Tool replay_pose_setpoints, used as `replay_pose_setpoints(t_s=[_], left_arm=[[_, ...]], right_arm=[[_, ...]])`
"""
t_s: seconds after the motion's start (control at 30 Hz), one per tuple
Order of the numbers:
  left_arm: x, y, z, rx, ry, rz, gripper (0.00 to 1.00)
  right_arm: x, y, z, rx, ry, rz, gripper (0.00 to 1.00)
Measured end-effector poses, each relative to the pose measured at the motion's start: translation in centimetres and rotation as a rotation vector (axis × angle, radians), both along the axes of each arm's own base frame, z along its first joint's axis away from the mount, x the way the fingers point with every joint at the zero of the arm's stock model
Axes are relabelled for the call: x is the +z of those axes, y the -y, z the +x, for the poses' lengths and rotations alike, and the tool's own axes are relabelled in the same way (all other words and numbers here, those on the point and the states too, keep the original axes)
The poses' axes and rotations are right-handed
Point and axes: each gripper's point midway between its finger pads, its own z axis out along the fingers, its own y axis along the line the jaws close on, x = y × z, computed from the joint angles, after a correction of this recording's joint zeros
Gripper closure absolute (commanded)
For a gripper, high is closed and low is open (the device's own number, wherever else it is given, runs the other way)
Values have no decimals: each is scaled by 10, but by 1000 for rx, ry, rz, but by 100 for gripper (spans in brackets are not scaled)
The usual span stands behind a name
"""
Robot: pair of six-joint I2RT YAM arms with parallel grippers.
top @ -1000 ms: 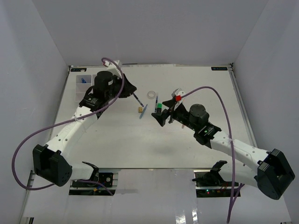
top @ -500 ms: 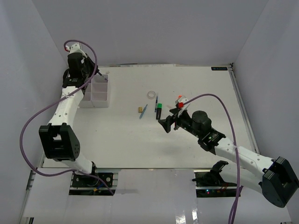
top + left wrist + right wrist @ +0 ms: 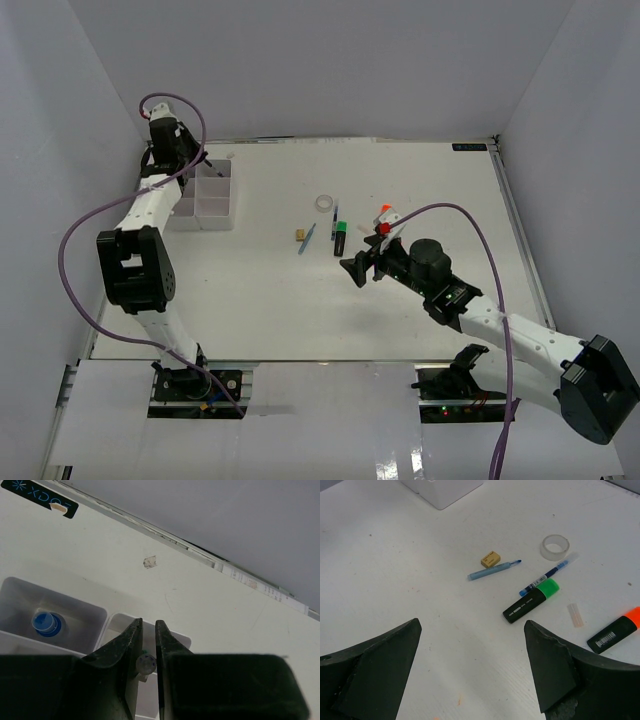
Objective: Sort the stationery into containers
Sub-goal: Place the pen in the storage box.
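My left gripper (image 3: 192, 160) hangs over the far row of the white organiser tray (image 3: 228, 212), shut on a dark pen (image 3: 145, 664) that I see end-on between the jaws (image 3: 149, 625). A blue-capped glue bottle (image 3: 46, 623) stands in the far left compartment. My right gripper (image 3: 360, 265) is open and empty above the table (image 3: 472, 625). Ahead of it lie a green highlighter (image 3: 531, 600), an orange highlighter (image 3: 614, 631), two blue pens (image 3: 492, 570) (image 3: 545, 577), a tape ring (image 3: 555, 547), a small brass-coloured block (image 3: 490, 559) and a white eraser (image 3: 575, 615).
The loose items also show in the top view, grouped mid-table around the green highlighter (image 3: 340, 236) and tape ring (image 3: 323, 202). The back wall and table edge run just behind the tray (image 3: 200, 555). A tray corner shows in the right wrist view (image 3: 442, 490).
My left arm swung from the table's middle to the tray at the far left, carrying the dark pen. My right gripper drew back slightly toward the near side.
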Motion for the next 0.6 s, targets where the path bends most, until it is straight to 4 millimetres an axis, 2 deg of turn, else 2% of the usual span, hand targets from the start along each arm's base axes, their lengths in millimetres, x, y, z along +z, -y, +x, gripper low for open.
replay_pose_setpoints(t_s=[0.03,0.1,0.23,0.33,0.43,0.6], left_arm=[[-4,0,2,0,-5,-1,68],[-13,0,4,1,-19,-5,64],[-21,0,7,1,-28,-8,45],[-22,-1,7,2,-29,-8,38],[-22,-2,7,4,-30,-5,21],[-19,-2,-2,-3,-53,5,7]], right_arm=[[-1,0,0,-1,0,-2,10],[-3,0,1,-5,-3,-8,10],[-11,1,4,-20,-19,-28,10],[-21,4,8,-46,-40,-54,10],[-32,8,12,-80,-70,-92,7],[-33,4,30,-143,-123,-136,1]])
